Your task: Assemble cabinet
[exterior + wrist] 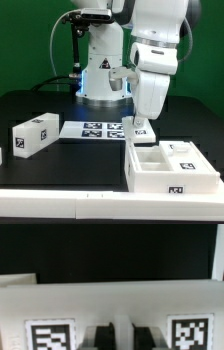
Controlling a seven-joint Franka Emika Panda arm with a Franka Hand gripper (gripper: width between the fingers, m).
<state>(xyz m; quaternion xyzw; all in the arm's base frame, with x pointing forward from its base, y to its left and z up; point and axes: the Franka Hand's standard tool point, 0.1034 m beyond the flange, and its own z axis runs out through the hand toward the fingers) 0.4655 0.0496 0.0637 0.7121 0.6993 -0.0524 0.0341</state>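
The white open cabinet shell [168, 165] with compartments lies at the front on the exterior view's right. A white tagged block [34, 135] lies on the exterior view's left. My gripper [139, 121] points down just behind the shell, with a small white tagged part [141, 130] held above the table. In the wrist view a wide white part [110, 300] with two tags fills the lower half of the frame. My gripper [122, 335] stands with its dark fingers [100, 336] close on either side of a thin white rib of that part. The fingertips show at the frame's bottom edge.
The marker board [95, 128] lies flat between the block and my gripper. The robot base [100, 75] stands behind it. The black table [40, 105] ends at a white front edge [60, 205]. Another white piece [15, 279] shows at the edge of the wrist view.
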